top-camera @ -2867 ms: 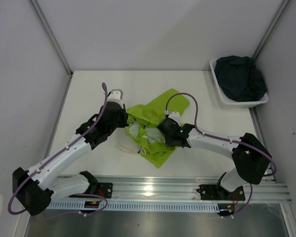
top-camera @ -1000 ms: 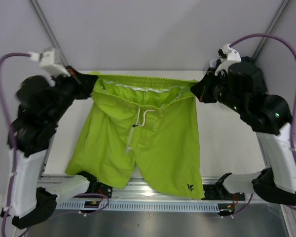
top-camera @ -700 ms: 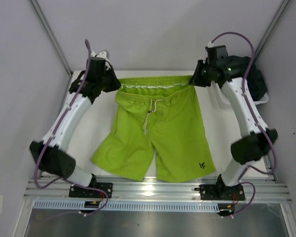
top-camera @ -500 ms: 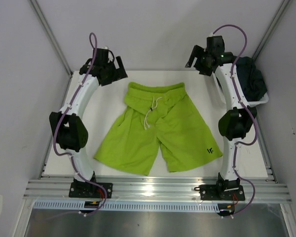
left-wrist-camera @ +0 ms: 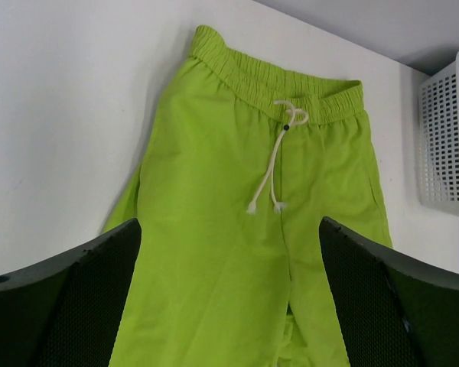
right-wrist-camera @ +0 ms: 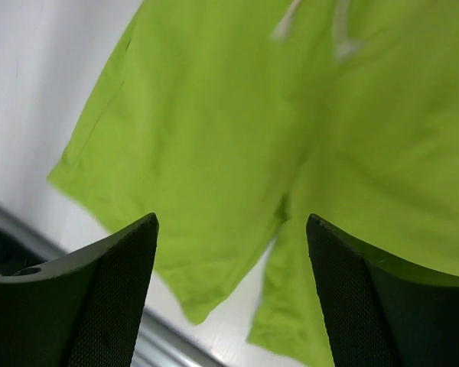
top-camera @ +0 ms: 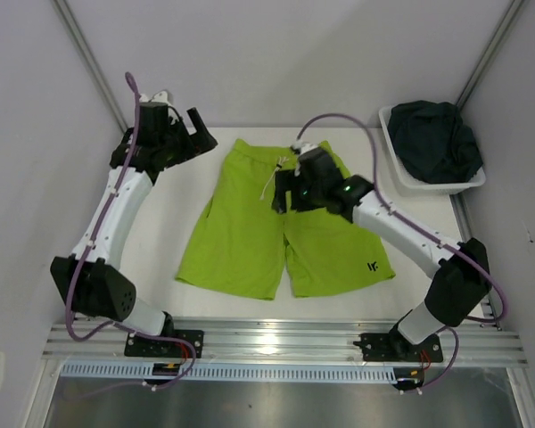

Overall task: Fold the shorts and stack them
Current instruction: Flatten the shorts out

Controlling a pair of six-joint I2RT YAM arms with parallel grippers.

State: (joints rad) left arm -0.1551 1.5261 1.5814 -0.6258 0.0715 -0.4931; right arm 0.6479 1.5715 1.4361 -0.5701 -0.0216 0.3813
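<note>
The lime green shorts (top-camera: 250, 236) lie spread flat on the white table, waistband at the far side, both legs toward the near edge, white drawstring (left-wrist-camera: 279, 164) loose on the front. My left gripper (top-camera: 202, 130) hovers off the waistband's far-left corner, open and empty; in its wrist view (left-wrist-camera: 231, 222) the shorts (left-wrist-camera: 237, 229) fill the gap below. My right gripper (top-camera: 283, 198) hangs above the middle of the shorts, open, nothing between its fingers (right-wrist-camera: 231, 219); the leg hems (right-wrist-camera: 206, 298) show beneath it. The dark navy-teal shorts (top-camera: 434, 141) sit bunched in the basket.
The white mesh basket (top-camera: 441, 186) stands at the far right corner, also seen at the right edge of the left wrist view as a basket (left-wrist-camera: 442, 145). The metal rail (top-camera: 276, 337) runs along the near table edge. Grey walls close in on both sides.
A second ago both grippers held the green shorts up by the waistband. The shorts now lie flat, both grippers have let go, and the right arm has swung in over their middle.
</note>
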